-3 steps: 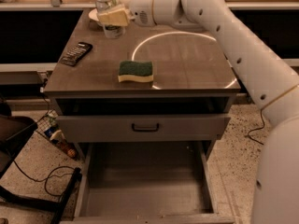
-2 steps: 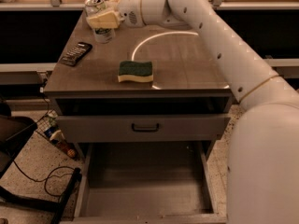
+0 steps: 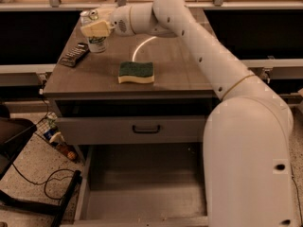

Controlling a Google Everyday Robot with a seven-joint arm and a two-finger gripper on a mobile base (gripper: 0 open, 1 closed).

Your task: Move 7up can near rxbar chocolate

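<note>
The 7up can (image 3: 97, 43) is upright at the far left of the wooden table (image 3: 180, 74), pale with green lettering and a silver top. My gripper (image 3: 97, 29) reaches in from the right and is shut on the can's upper part, with one cream finger (image 3: 96, 29) across its front. The rxbar chocolate (image 3: 74, 55), a flat black bar, lies on the table just left of and a little nearer than the can, with no gap showing. I cannot tell whether the can's base touches the table.
A green-and-yellow sponge (image 3: 136, 72) lies in the middle front of the table. A shut drawer with a handle (image 3: 146, 128) sits under the top, and a lower drawer (image 3: 142, 193) stands pulled out. Cables and clutter (image 3: 57, 143) lie on the floor at left.
My gripper has carried the can leftward and nearer along the table's far edge, bringing it close beside the black bar. The sponge and the bar have not moved.
</note>
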